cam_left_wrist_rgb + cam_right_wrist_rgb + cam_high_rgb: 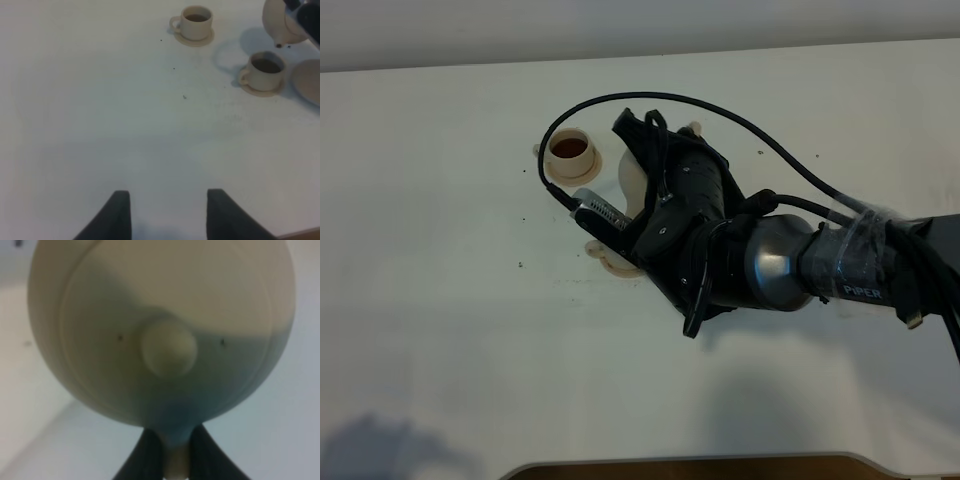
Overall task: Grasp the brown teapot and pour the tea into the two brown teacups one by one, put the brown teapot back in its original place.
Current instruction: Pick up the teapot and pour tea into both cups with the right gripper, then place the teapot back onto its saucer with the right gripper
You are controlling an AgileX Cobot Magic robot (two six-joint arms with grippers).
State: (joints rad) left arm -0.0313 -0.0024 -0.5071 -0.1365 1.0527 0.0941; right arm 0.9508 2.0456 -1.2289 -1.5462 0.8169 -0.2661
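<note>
My right gripper [175, 460] is shut on the loop handle of the brown teapot [165, 340], whose knobbed lid fills the right wrist view. In the left wrist view the teapot [281, 22] hangs in the air, its spout just above and beside the nearer teacup [265, 70]. The farther teacup [197, 21] stands apart; both cups hold dark tea. Beside the nearer cup lies the wide saucer [307, 80], bare. From above, one teacup [568, 150] shows tea. The teapot [628, 182] and the other cup's saucer [612, 262] are mostly hidden by the arm. My left gripper [167, 215] is open and empty.
The right arm [800, 262] stretches from the right edge across the white table [440, 330], with a black cable looping over the cups. The table's front edge [670, 462] runs along the bottom. A few dark specks dot the surface.
</note>
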